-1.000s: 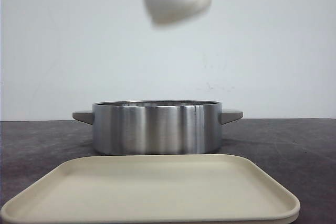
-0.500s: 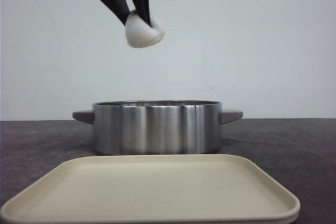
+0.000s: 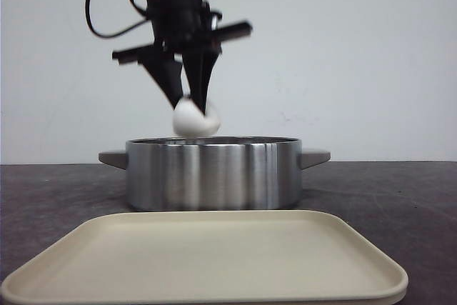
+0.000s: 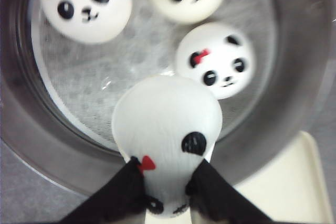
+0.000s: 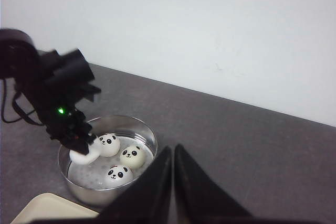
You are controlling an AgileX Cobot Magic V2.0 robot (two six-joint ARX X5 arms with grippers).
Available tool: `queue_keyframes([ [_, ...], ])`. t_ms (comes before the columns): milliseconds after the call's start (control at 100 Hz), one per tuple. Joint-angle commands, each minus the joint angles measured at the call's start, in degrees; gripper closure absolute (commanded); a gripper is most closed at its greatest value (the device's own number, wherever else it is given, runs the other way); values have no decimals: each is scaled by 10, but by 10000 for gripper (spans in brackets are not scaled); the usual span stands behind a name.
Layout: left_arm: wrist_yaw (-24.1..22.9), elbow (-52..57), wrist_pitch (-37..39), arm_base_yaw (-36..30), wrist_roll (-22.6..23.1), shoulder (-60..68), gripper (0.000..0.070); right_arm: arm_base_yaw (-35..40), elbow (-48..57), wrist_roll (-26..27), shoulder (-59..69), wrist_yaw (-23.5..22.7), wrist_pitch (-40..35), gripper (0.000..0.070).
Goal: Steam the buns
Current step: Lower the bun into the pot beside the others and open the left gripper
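Lowering toward the steel pot (image 3: 214,173), the left gripper (image 3: 191,101) has dropped from high above to just over the rim, pinching the fourth bun (image 4: 168,140). Three buns (image 5: 119,161) already sit inside; release looks imminent. The right gripper (image 5: 172,182) hangs well apart, fingers seemingly pressed together, though blurred.

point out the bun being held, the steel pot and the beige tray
Glossy white panda-face bun held by the left end effector (image 4: 167,129): left wrist view, on its domed top.
Round stainless steel pot (image 3: 214,173): front view, on the front wall.
Beige rectangular plastic tray (image 3: 207,258): front view, on its bare flat floor.
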Motion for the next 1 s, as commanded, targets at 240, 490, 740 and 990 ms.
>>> queue_keyframes([
  [240,-2,17,18,10,-3,38,699,6,9,12,2,1,-12,700],
  [490,1,17,6,12,-7,70,699,6,9,12,2,1,-12,700],
  [740,0,17,41,16,-13,80,699,6,9,12,2,3,-12,700],
  [990,0,17,18,23,-18,103,699,6,9,12,2,3,-12,700],
])
